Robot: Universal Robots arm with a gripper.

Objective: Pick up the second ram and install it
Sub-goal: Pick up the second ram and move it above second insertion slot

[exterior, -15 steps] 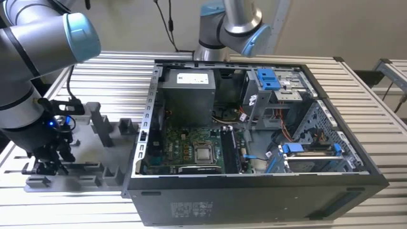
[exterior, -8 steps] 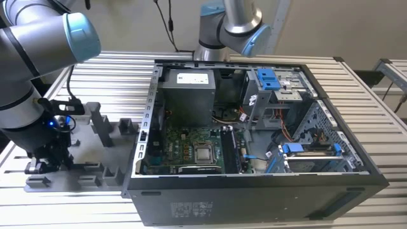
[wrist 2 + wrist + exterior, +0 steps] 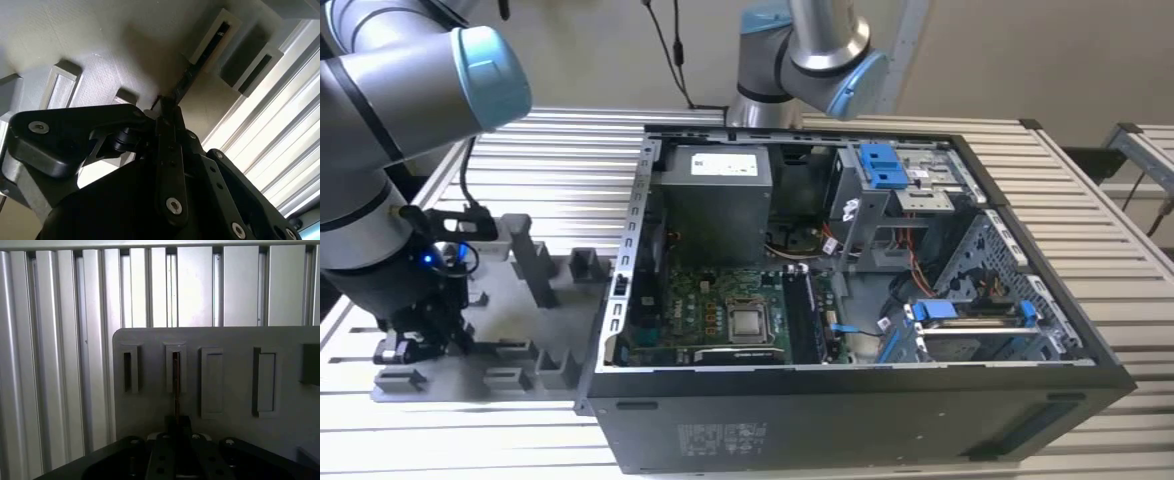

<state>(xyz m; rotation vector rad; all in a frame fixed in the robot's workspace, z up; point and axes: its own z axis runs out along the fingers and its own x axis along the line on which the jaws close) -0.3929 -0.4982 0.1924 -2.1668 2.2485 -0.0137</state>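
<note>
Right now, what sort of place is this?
Probably a robotics lab's PC-assembly bench: an open computer tower lies on a slatted aluminium table, beside a grey fixture tray where the arm's gripper grips the second ram.

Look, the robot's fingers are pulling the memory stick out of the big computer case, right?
Not quite. The fingers are pinching the second ram where it stands in a slot of the grey tray, not in the computer case. The first wrist view shows the stick in its slot, and the exterior view shows the tray beside the case.
</note>
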